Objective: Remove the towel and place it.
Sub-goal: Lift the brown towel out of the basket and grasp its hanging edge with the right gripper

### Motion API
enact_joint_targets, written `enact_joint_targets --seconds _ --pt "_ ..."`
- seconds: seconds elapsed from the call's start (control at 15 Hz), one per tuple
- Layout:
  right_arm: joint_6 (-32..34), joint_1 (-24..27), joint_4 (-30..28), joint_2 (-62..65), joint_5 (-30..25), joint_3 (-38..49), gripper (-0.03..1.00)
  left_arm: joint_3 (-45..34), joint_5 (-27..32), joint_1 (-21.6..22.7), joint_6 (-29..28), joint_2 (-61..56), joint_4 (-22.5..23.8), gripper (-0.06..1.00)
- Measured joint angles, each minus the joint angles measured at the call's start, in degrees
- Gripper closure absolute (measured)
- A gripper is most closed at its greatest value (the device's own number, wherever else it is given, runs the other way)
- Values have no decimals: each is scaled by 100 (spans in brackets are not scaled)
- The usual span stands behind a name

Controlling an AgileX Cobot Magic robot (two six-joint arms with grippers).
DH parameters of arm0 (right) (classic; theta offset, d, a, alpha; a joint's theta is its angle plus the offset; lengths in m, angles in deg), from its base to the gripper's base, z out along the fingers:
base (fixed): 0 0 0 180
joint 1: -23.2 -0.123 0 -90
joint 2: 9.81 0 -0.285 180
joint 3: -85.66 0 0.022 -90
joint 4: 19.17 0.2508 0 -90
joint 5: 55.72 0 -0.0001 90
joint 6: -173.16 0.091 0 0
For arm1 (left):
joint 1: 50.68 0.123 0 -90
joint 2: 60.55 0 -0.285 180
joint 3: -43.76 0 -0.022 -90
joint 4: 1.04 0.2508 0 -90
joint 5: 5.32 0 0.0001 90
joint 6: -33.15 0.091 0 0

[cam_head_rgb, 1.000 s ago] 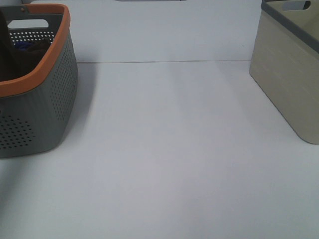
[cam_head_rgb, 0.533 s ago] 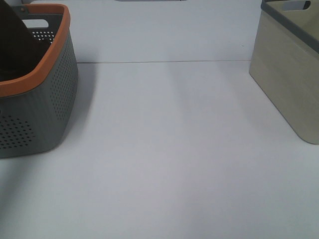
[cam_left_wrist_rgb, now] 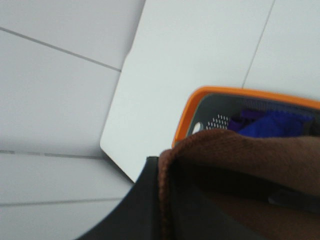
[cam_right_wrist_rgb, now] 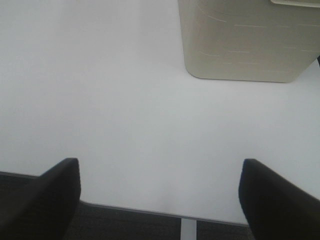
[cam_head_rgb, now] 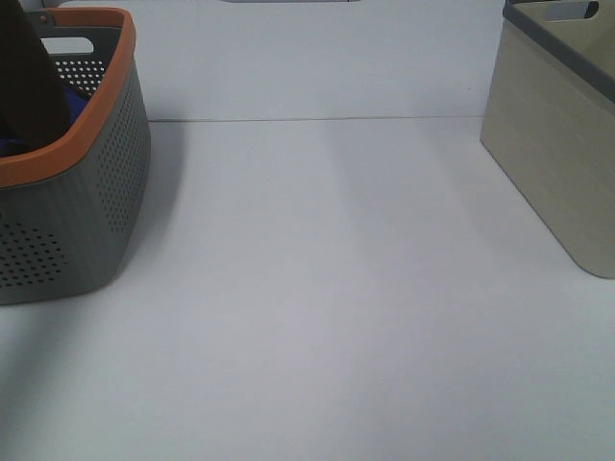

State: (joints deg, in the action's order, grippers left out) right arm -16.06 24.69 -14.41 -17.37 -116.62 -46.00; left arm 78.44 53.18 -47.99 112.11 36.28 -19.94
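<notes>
The dark reddish-brown towel (cam_head_rgb: pixel 29 82) hangs over the grey basket with the orange rim (cam_head_rgb: pixel 101 96) at the far left of the exterior high view. In the left wrist view the towel (cam_left_wrist_rgb: pixel 250 155) drapes right in front of the camera over my left gripper (cam_left_wrist_rgb: pixel 210 200), which is shut on it. Only one black finger (cam_left_wrist_rgb: pixel 137 210) shows. The basket (cam_left_wrist_rgb: pixel 187 117) lies below it. My right gripper (cam_right_wrist_rgb: pixel 160 200) is open and empty, well above the table.
A bright blue cloth (cam_head_rgb: pixel 75 100) lies inside the basket and also shows in the left wrist view (cam_left_wrist_rgb: pixel 275 125). A beige bin with a grey rim (cam_head_rgb: pixel 557 144) stands at the far right and also shows in the right wrist view (cam_right_wrist_rgb: pixel 245 40). The white table (cam_head_rgb: pixel 327 288) spans between them.
The towel has risen out of the basket, uncovering the blue cloth beneath it. Nothing else in the exterior high view has moved.
</notes>
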Motion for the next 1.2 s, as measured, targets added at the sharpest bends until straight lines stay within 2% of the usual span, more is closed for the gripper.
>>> enact_joint_targets --seconds 0.07,0.2,0.33,0.4,0.6,0.67,0.87,1.0,1.07,1.2 --pt "-40 0 34 -17 6 0 21 0 -40 0 155 -29 -235 94" --pt "-149 0 269 -355 172 -103 21 0 -80 0 802 -138 -1220 94" --pt "-510 0 779 -1003 636 -361 21 0 -178 -126 1409 -201 -2017 94" --pt "-991 0 1352 -1536 1043 -613 21 0 -401 -413 1822 -212 -2435 94" --pt "-2223 0 2739 -2601 1822 -951 21 0 -819 -1381 2469 -172 -2595 94" --pt "-2447 0 3002 -2762 1914 -963 21 0 -837 -1513 2515 -149 -2607 94" --pt "-3587 0 4481 -3604 2240 -974 21 0 -859 -2326 2676 52 -2544 94" --pt "-4773 0 5489 -4085 2395 -974 21 0 -865 -2807 2710 178 -2378 94" --pt "-5747 0 6199 -4389 2429 -974 21 0 -900 -3117 2710 246 -2320 94" --pt "-7093 0 7042 -4727 2458 -974 21 0 -905 -3432 2710 332 -2286 94"
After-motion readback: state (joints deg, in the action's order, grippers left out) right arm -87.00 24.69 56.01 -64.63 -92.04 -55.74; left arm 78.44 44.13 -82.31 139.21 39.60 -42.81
